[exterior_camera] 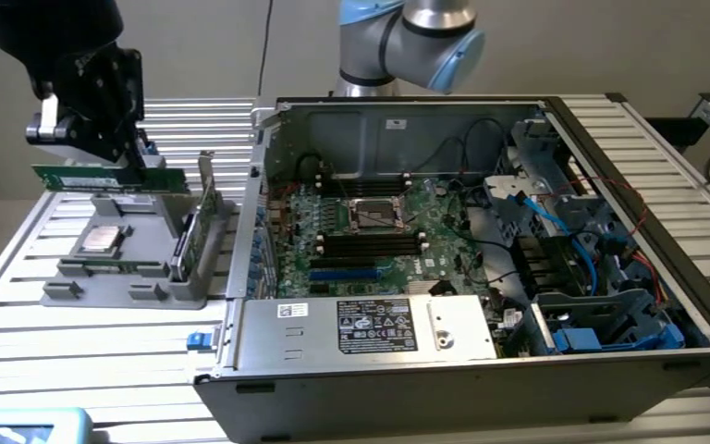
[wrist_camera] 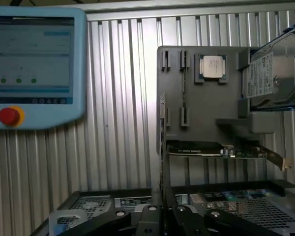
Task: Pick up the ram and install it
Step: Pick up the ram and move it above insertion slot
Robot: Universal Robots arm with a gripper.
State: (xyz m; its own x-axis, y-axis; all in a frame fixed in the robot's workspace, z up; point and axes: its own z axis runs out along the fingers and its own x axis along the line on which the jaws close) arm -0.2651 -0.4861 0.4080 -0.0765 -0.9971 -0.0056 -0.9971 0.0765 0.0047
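The ram (exterior_camera: 84, 177) is a long green stick, held level in the air above the grey parts holder (exterior_camera: 121, 277) at the exterior view's left. My black gripper (exterior_camera: 130, 159) is shut on its upper edge. In the wrist view the ram (wrist_camera: 162, 147) shows edge-on as a thin line running out from between my gripper's (wrist_camera: 162, 212) fingers. The open computer case (exterior_camera: 651, 277) lies to the exterior view's right, its motherboard (exterior_camera: 435, 213) showing black memory slots (exterior_camera: 368, 242) beside the processor socket (exterior_camera: 377, 215).
The grey holder (wrist_camera: 206, 113) carries a processor chip (wrist_camera: 211, 66), a silver hard drive (wrist_camera: 275, 73) and a green expansion card (wrist_camera: 216, 150). A teach pendant (wrist_camera: 34, 64) with a red button lies on the slatted table. Cables and drive cages crowd the case's right side (exterior_camera: 577, 268).
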